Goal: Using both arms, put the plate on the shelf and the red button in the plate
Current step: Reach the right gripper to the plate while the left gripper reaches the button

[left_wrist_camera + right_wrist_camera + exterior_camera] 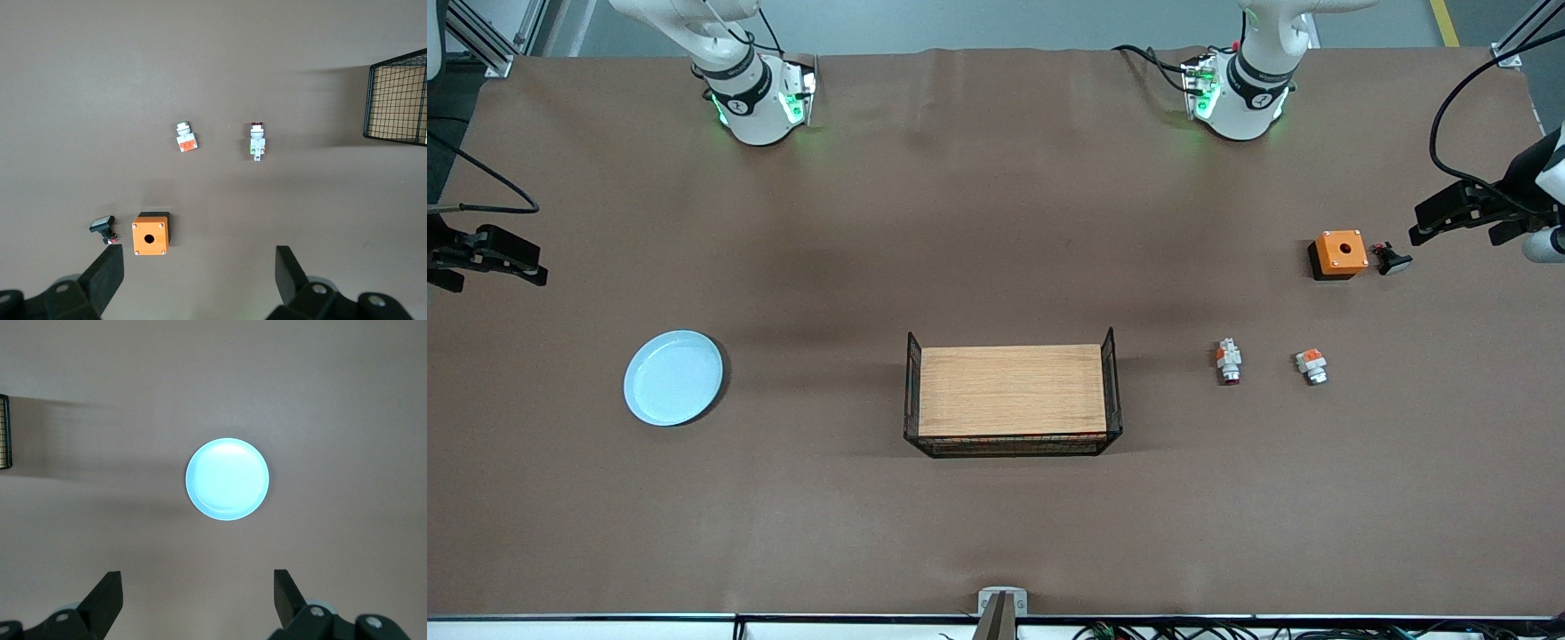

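Note:
The pale blue plate (673,377) (227,479) lies empty on the brown table toward the right arm's end. The red button (1228,362) (257,141), white and grey with an orange band and dark red cap, lies on its side between the basket and the left arm's end. My left gripper (1418,224) (200,267) hangs open and holds nothing, over bare table next to the orange box. My right gripper (541,268) (197,590) hangs open and holds nothing, over bare table at the right arm's end, apart from the plate.
A wooden board sits in a black wire basket (1011,391) (397,107) at mid-table. A shorter orange-and-white piece (1312,365) (186,137) lies beside the red button. An orange box (1339,253) (150,234) and a black-stemmed button (1392,260) (103,227) sit near the left gripper.

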Controlling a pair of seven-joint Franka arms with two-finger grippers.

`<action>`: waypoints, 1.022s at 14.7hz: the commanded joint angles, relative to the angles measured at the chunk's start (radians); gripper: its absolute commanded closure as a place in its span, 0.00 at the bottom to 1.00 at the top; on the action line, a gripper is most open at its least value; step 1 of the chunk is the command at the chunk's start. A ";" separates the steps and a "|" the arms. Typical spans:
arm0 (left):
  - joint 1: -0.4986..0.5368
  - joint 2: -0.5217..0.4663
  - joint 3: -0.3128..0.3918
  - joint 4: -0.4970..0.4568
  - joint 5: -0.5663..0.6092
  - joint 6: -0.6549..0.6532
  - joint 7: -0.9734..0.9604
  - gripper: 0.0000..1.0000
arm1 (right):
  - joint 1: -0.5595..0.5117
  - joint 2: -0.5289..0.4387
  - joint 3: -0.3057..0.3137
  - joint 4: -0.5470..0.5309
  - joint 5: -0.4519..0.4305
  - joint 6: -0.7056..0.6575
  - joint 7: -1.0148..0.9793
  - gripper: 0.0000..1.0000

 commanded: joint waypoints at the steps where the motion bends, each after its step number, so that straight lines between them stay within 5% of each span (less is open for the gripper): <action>1: 0.004 0.004 -0.001 0.018 -0.002 -0.018 0.015 0.00 | -0.014 0.014 0.005 0.008 0.022 0.014 -0.012 0.00; 7: 0.007 0.004 0.000 0.019 -0.002 -0.018 0.012 0.00 | -0.014 0.032 0.005 0.010 0.018 0.020 -0.014 0.00; 15: -0.003 0.128 -0.006 -0.011 -0.018 -0.111 0.008 0.00 | -0.026 0.291 0.003 0.005 0.001 0.031 -0.020 0.00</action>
